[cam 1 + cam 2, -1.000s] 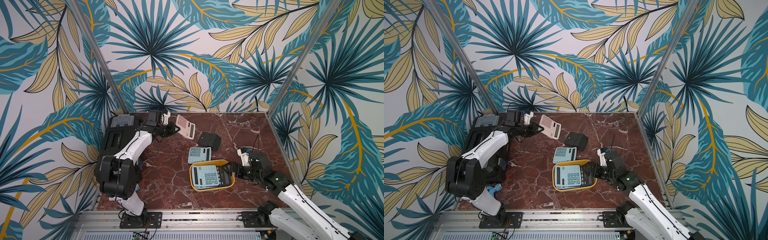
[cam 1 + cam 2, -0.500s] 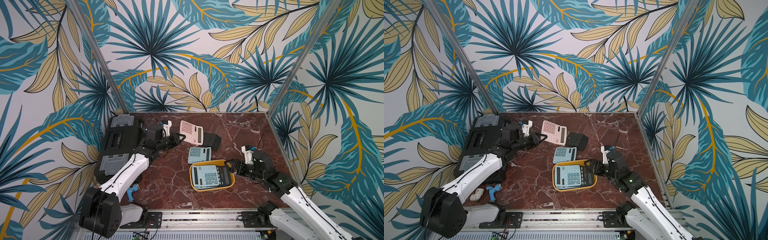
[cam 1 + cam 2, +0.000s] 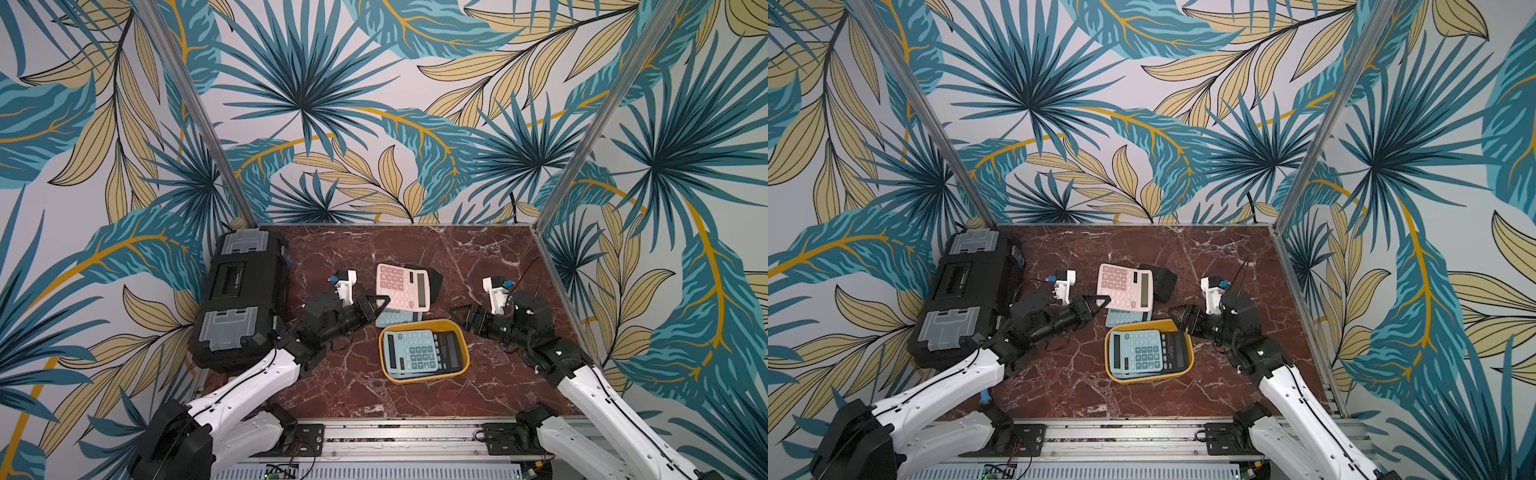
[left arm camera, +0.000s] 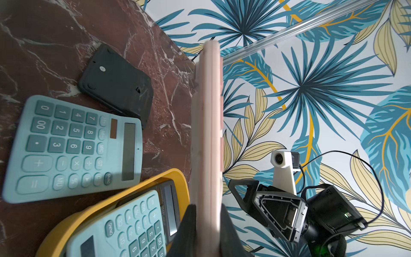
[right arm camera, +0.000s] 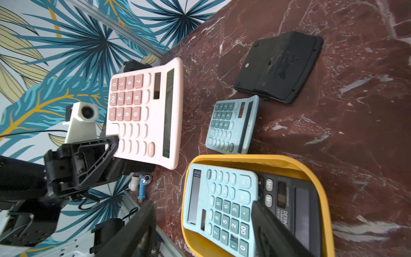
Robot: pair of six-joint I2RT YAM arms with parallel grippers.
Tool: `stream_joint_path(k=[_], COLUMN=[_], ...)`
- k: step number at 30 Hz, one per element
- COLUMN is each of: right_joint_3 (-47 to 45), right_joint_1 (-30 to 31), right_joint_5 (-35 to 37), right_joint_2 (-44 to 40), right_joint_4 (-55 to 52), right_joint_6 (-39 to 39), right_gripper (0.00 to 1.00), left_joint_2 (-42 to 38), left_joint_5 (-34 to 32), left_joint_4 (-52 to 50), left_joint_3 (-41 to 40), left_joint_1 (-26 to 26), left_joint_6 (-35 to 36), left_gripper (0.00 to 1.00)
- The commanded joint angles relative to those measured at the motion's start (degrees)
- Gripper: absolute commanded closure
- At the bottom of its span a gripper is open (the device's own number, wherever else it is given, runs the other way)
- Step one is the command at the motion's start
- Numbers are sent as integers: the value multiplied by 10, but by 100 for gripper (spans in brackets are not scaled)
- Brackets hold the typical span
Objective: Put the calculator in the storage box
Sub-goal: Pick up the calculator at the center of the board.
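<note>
The pink calculator is clamped at its near edge between the fingers of the left gripper and is held clear of the marble table. In the left wrist view it is seen edge-on, pinched from both sides. In both top views its keypad is seen facing upward. It is not in the storage box: it is held just beyond the box's far rim and overlaps, from above, a small blue calculator lying on the table. A black calculator is lying face down beside it (only its underside is shown).

Inside the yellow storage box a blue calculator is lying on top of a dark calculator, whose display end is left uncovered on the right.

The right gripper is held near the box's far right corner, not touching it as far as can be told. Its fingers are seen spread apart in the right wrist view, with nothing gripped between them.

A large black toolbox with grey lid compartments is placed along the table's left side, well apart from the box.
</note>
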Motion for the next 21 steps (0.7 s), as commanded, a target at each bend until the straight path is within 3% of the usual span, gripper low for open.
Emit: stream_joint_path(k=[1, 9, 21], right_joint_3=[-4, -23, -3], right_joint_1=[-19, -45, -45], right_joint_5=[-74, -191, -245], right_joint_2=[11, 71, 136], right_joint_4=[71, 218, 282], right_joint_6=[28, 111, 141], right_gripper=[31, 35, 48], left_joint_2=[-37, -69, -59], left_joint_5=[-36, -51, -45], left_joint_4=[70, 61, 73], left_joint_3=[-30, -45, -35], left_joint_1=[-19, -50, -78], left_joint_6=[-25, -31, -44], left_gripper=[100, 100, 100])
